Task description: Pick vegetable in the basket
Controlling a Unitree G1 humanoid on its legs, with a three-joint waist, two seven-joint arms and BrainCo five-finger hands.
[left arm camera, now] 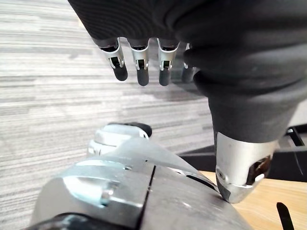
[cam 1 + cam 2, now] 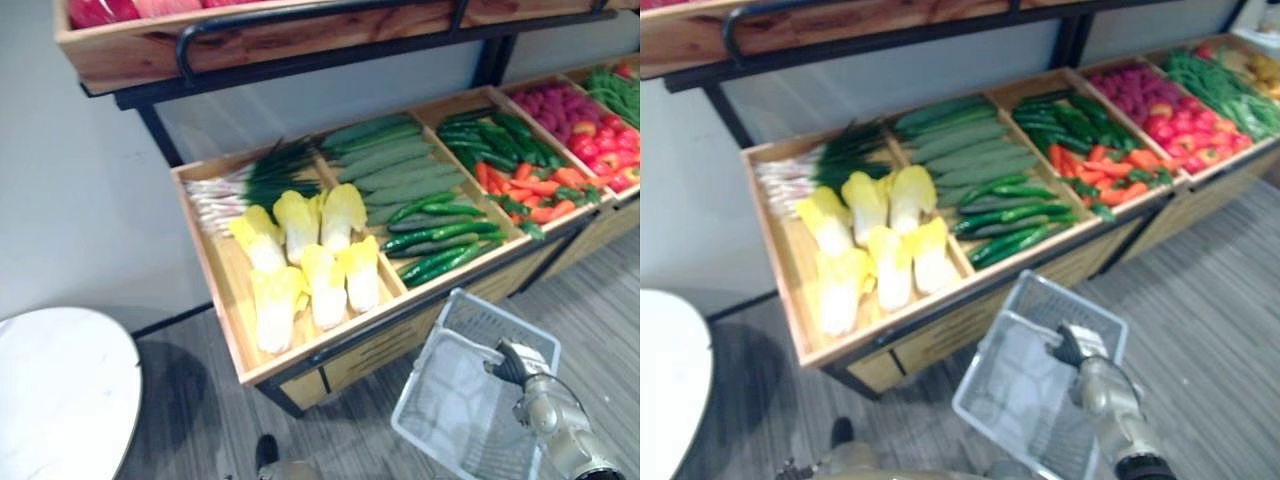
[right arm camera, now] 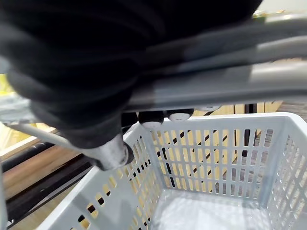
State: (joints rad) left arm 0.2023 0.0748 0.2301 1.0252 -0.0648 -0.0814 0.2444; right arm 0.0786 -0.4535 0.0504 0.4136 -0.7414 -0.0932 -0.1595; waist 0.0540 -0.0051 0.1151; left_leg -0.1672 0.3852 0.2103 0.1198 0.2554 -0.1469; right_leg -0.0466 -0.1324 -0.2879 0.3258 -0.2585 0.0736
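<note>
Before the crate point(image 2: 222, 282) of cucumbers point(image 2: 440, 238), the basket point(image 2: 440, 400) is held by its handle point(image 3: 216, 91) in the right hand point(image 2: 512, 362), fingers point(image 3: 152, 118) curled round it. Straight fingers of the left hand point(image 1: 192, 38) are shown by its wrist view.

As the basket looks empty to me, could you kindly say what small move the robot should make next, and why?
Probably lift the left hand toward the yellow cabbages in the nearest crate. The grey basket, its handle gripped by the right hand, looks empty, while the left hand hangs low over the floor, fingers straight, holding nothing.
</note>
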